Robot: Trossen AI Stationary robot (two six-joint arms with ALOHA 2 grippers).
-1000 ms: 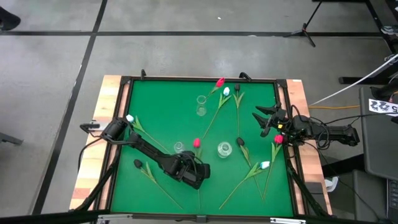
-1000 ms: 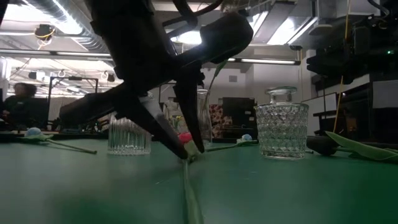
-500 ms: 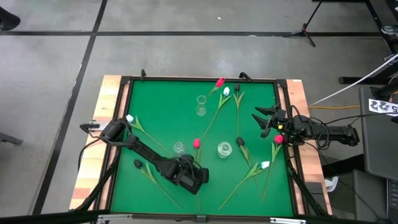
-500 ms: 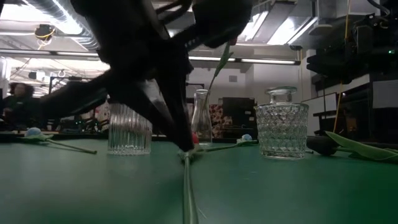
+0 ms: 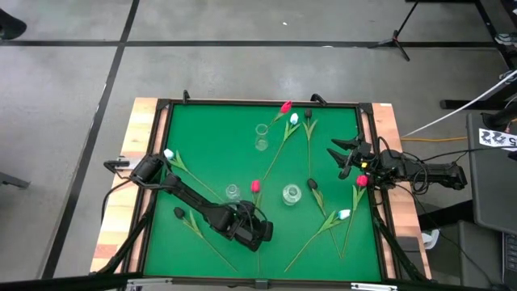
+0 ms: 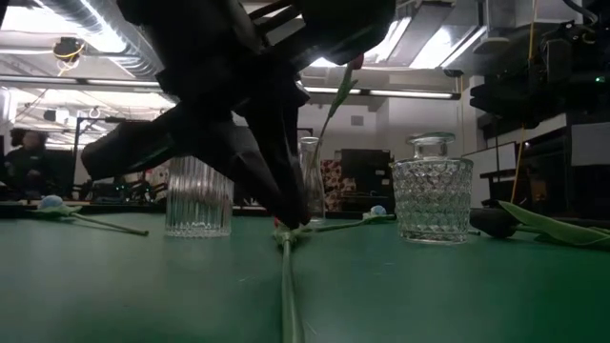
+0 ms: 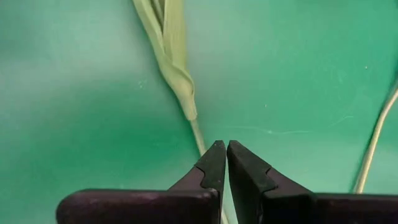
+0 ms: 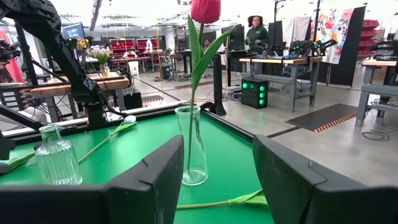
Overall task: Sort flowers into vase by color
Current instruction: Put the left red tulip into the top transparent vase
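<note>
A red tulip (image 5: 256, 187) lies flat on the green table, its stem (image 5: 258, 255) running toward the near edge. My left gripper (image 5: 257, 234) stands over that stem and is shut above it; it also shows in the low view (image 6: 294, 224) and the left wrist view (image 7: 222, 148). Another red tulip (image 8: 204, 9) stands in a tall glass vase (image 8: 191, 146) at the far middle (image 5: 261, 137). My right gripper (image 5: 343, 158) waits open and empty at the table's right side (image 8: 217, 155). My left gripper has its two fingertips shut above the red tulip's stem (image 7: 200, 138), just below the leaf's base (image 7: 186, 102), about halfway along the stem. The fingers come from above, slanting down, and are closed above the stem. The stem lies on the table (image 6: 286, 286).
A ribbed vase (image 5: 233, 192) and a round cut-glass vase (image 5: 292, 194) stand just beyond my left gripper. Other tulips lie about: a white (image 5: 168, 153) and a dark one (image 5: 179, 213) at the left, several more at the right (image 5: 345, 214), a red one (image 5: 360, 181) by my right arm.
My left gripper has moved a little toward the near edge over the lying red tulip's stem, and its fingers, apart a second ago, have shut above it. The stem stays on the table.
</note>
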